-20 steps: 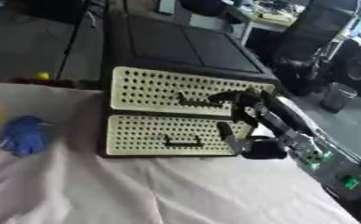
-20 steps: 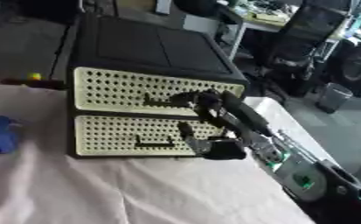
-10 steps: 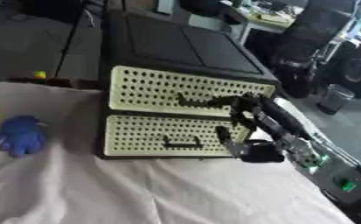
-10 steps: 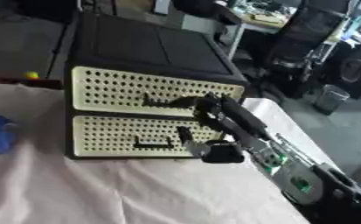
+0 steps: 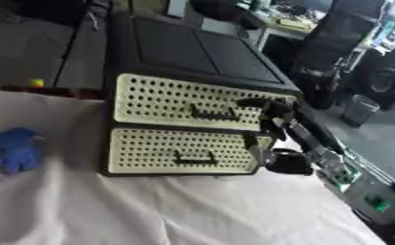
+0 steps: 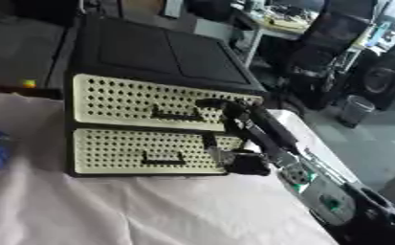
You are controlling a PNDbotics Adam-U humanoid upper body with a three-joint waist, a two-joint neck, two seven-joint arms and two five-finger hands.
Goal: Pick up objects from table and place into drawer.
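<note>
Office clutter, chairs and desks fill the background; nearer us, a bench (image 5: 192,210) under pale cloth.

Item 1: our right hand (image 5: 271,119), at the right end of the drawer unit's front, fingers bent against the perforated panels near the upper drawer's (image 5: 196,100) edge; whether they grip anything we cannot tell.

Item 2: drawer unit (image 5: 183,48), black casing, two cream fronts, lower drawer (image 5: 180,150) included, both appearing closed.

Item 3: blue object (image 5: 15,148), lying on the cloth well left of the unit, untouched.

Item 4: left hand, not visible.

Status, as we judge it: early. No drawer open, nothing stowed; opening, picking and placing remain.
</note>
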